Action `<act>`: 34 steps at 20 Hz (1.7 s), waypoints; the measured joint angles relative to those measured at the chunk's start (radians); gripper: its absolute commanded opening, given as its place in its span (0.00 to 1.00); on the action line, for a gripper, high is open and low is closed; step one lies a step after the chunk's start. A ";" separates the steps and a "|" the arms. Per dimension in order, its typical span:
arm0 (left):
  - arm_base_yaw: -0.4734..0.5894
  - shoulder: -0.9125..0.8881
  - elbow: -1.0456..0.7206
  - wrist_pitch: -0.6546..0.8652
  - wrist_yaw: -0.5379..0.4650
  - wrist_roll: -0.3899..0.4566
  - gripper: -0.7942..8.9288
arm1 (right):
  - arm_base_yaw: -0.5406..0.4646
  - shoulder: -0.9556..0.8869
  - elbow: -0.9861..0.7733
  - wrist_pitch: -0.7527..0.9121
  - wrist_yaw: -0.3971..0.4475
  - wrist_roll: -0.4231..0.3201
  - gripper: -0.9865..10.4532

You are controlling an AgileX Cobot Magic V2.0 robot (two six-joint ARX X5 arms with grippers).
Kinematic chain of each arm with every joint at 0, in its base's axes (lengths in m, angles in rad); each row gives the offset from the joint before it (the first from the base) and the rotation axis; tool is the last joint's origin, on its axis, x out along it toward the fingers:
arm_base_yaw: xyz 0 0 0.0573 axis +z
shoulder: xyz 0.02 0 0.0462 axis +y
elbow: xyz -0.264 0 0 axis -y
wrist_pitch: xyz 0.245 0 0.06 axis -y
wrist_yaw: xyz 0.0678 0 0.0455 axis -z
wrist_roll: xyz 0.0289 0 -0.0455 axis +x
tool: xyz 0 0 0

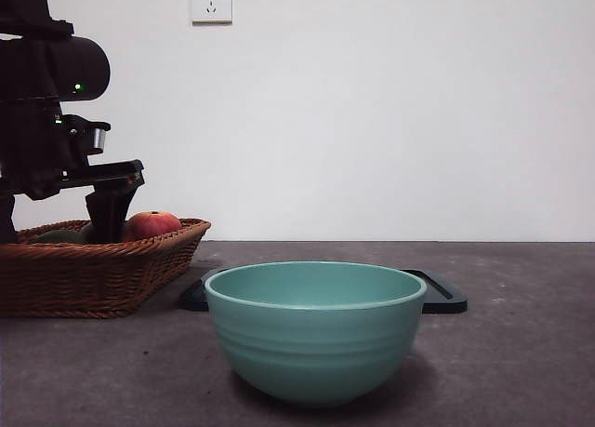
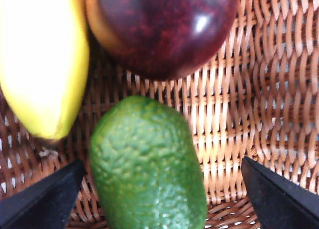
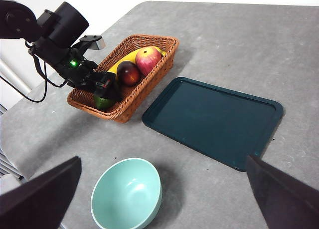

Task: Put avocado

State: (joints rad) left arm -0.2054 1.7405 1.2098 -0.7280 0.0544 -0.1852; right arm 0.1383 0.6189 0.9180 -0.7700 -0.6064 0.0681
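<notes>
Avocado [image 2: 149,166]: lies on basket floor, near end of the wicker basket [image 3: 149,79]; dark green, pebbled skin. In right wrist view only a green bit shows under the L arm [image 3: 102,102].
L gripper [image 2: 159,189]: down inside basket, jaws spread wide, one each side of avocado, neither touching it. In front view it's the dark arm at far left, tip [image 1: 110,218] dipped below basket rim.
R gripper [image 3: 164,199]: high above table, jaws apart, nothing between them; looks down on whole scene.
Maroon fruit [image 2: 164,29]: round, glossy, just beyond avocado; small gap betw. them.
Banana [image 2: 42,59]: yellow, beside maroon fruit, tip near avocado.
Red-orange fruit [image 3: 148,59]: far end of basket, next to banana; pokes above rim in front view [image 1: 153,224].
Teal bowl [image 1: 314,329]: upright on table, near side, centre, nothing in it.
Dark tray [image 3: 214,120]: flat on table, right of basket, behind bowl.
Table [image 3: 239,44]: grey, mottled.
</notes>
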 measured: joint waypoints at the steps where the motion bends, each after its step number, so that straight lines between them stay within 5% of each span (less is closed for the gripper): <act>1: 0.000 0.006 0.000 0.000 0.000 0.000 0.58 | 0.000 0.000 0.000 0.000 0.000 0.000 0.60; 9: 0.005 0.025 0.001 -0.003 0.000 -0.001 0.23 | 0.000 0.000 0.000 0.000 0.000 0.000 0.60; 15: 0.005 -0.005 0.027 -0.078 0.001 0.000 0.24 | 0.000 0.000 0.000 0.000 0.000 0.000 0.60; 18: -0.017 -0.122 0.059 -0.151 0.100 0.000 0.24 | 0.000 0.000 0.000 0.000 0.000 0.000 0.60; 25: -0.274 -0.269 0.062 -0.199 0.185 -0.012 0.24 | 0.000 0.000 0.000 0.000 0.000 0.000 0.60; 34: -0.604 -0.198 0.062 -0.119 0.187 -0.038 0.23 | 0.000 0.000 0.000 0.000 0.000 0.000 0.60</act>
State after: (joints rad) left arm -0.8097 1.5429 1.2716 -0.8474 0.2417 -0.2234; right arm 0.1383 0.6189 0.9180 -0.7704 -0.6064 0.0685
